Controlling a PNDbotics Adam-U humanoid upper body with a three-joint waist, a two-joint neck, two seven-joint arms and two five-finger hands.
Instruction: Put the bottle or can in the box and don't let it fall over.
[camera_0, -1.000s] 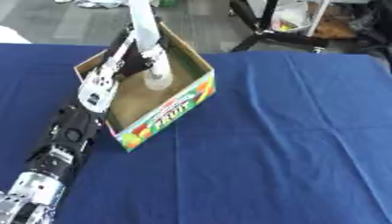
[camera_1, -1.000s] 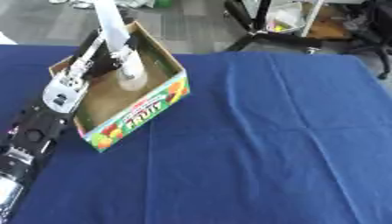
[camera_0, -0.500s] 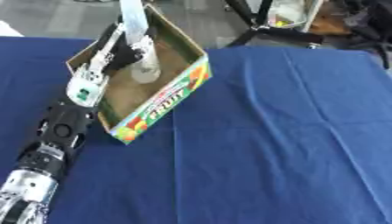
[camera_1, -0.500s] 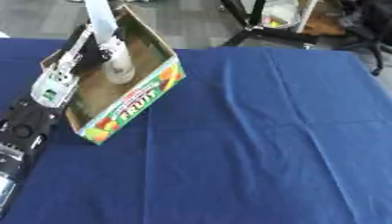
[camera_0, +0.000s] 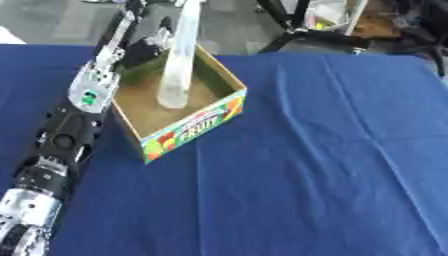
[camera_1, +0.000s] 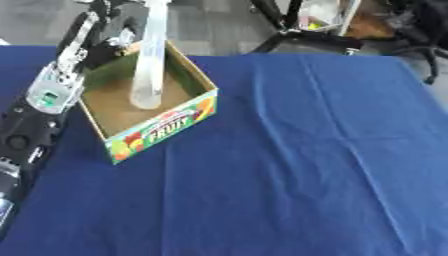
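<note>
Our left hand (camera_1: 114, 25), at the box's (camera_0: 188, 127) far left, has its fingers open. The tall clear bottle (camera_0: 179, 62) looks light, slippery, top-heavy; we would hold it mid-body.

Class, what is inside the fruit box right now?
A tall clear bottle stands upright on the brown floor of the box. The left hand is at its upper part; the fingers are open. The floor under the bottle's base is covered.
</note>
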